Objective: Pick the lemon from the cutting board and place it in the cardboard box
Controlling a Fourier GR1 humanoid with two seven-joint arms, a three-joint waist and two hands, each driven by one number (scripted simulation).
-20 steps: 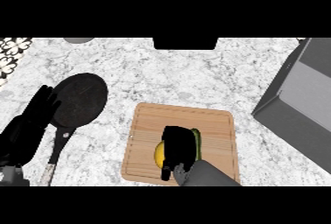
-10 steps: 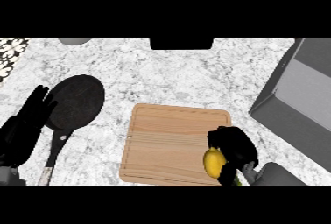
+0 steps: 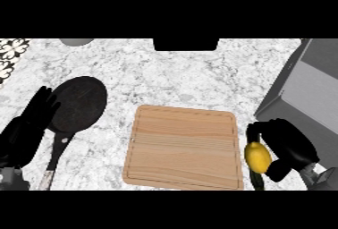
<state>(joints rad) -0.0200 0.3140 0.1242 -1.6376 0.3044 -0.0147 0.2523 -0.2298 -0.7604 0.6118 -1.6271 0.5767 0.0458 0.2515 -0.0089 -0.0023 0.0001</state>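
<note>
We are holding the lemon (image 3: 257, 157) in our right hand (image 3: 289, 146), with the black fingers curling round its right side and the thumb hooking over its top, so only the yellow left face is showing. The lemon is sitting off the cutting board (image 3: 183, 147) now, just past the board's right edge and over the marble counter (image 3: 165, 76). A sliver of something dark green is showing under the lemon (we cannot tell what it is).

The grey box (image 3: 305, 94) is standing at the right edge of the view, its near wall just above and to the right of our right hand; the lemon is lying outside it. The wooden cutting board is lying flat in the middle of the counter with nothing on it.

Our left hand (image 3: 30, 127) is resting at the left edge, fingers straight and pointing up, holding nothing. It is showing just beside the black frying pan (image 3: 78, 105), whose handle is running down toward the lower edge.
</note>
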